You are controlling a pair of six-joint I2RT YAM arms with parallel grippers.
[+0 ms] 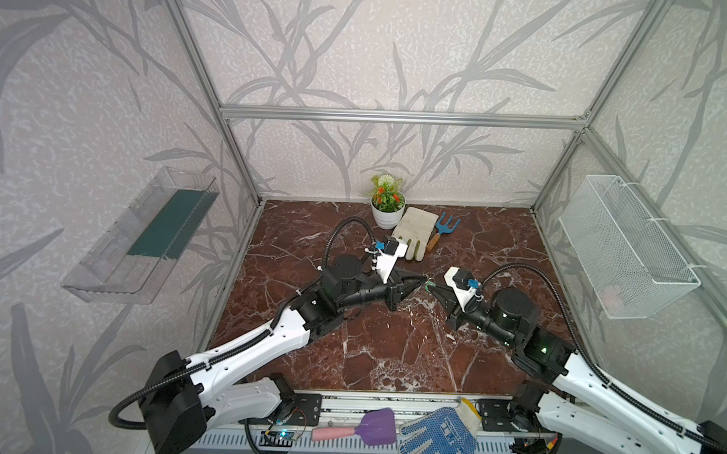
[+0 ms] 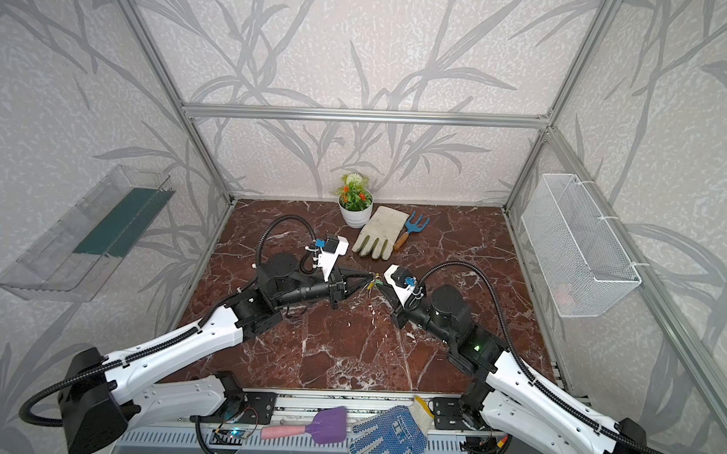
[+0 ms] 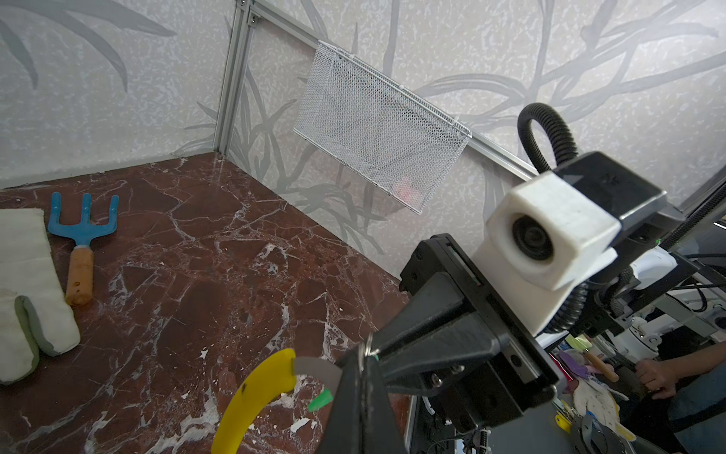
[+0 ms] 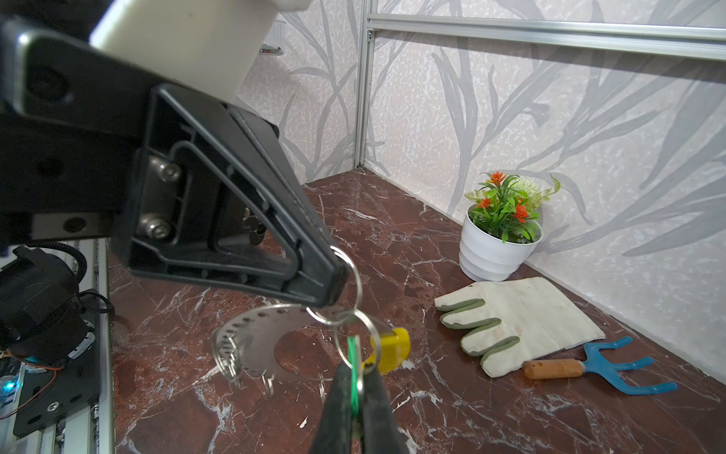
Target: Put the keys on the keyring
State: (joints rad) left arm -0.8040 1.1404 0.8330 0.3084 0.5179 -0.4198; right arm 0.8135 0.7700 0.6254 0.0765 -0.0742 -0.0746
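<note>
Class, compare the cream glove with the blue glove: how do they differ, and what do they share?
The cream glove is plain with green trim; the blue glove is dotted. The cream glove lies on the marble tabletop, the blue glove on the front rail. Both lie flat, untouched.

Leaf-patterned walls [image 1: 359, 49] are rising behind the potted plant [image 1: 387, 210]; red marble floor [image 1: 391, 345] is spreading before it; a mesh basket [image 1: 627, 249] is hanging to its right.

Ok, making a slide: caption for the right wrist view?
Right gripper jaws clamp the green key tag near the keyring held by the left gripper.
</note>
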